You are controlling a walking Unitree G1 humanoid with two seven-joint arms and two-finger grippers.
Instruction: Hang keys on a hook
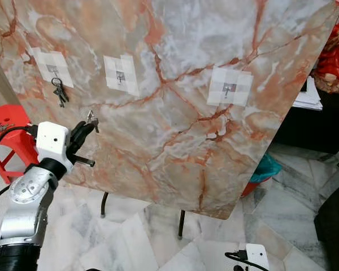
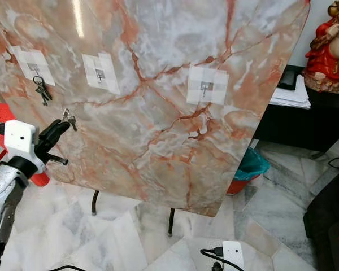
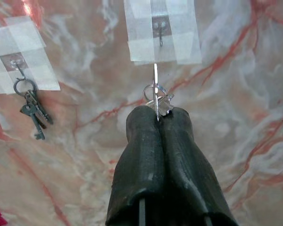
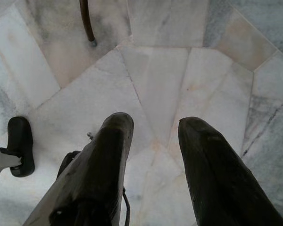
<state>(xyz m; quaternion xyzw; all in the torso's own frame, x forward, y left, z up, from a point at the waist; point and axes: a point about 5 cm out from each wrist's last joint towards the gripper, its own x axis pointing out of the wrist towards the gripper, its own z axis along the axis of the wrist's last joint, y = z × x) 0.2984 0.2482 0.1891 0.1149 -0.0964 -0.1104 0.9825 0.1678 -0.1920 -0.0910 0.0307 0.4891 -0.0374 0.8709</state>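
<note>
1. Left eye view: A large tilted panel of pink-and-orange veined marble (image 1: pixel 175 113) takes up most of the frame. Three small metal hooks, each on a white taped patch, are seen across its upper part: the left hook (image 1: pixel 54 71), the middle hook (image 1: pixel 120 75) and the right hook (image 1: pixel 229 88). A dark bunch of keys (image 1: pixel 60 94) is hung on the left hook. The left gripper (image 1: pixel 86 129) is raised at centre left, its two black fingers pressed together on a small silver key set with a ring (image 1: pixel 92 119), held in front of the panel below and left of the middle hook. A red plastic stool (image 1: pixel 8 132) is seen at the left edge.

2. Right eye view: The same scene is shown. A red-and-gold figurine (image 2: pixel 331 48) is placed on a black cabinet at upper right, and a teal-lined bin (image 2: pixel 248 169) is seen below the panel's right edge.

3. Left wrist view: The closed fingers (image 3: pixel 146 155) are seen at lower centre with the key ring clamped at their tips, just below the middle hook and not touching it.

4. Right wrist view: The right gripper (image 4: pixel 153 129) is pointed down at the pale marble floor tiles (image 4: pixel 155 70), its fingers spread apart and nothing between them.
</note>
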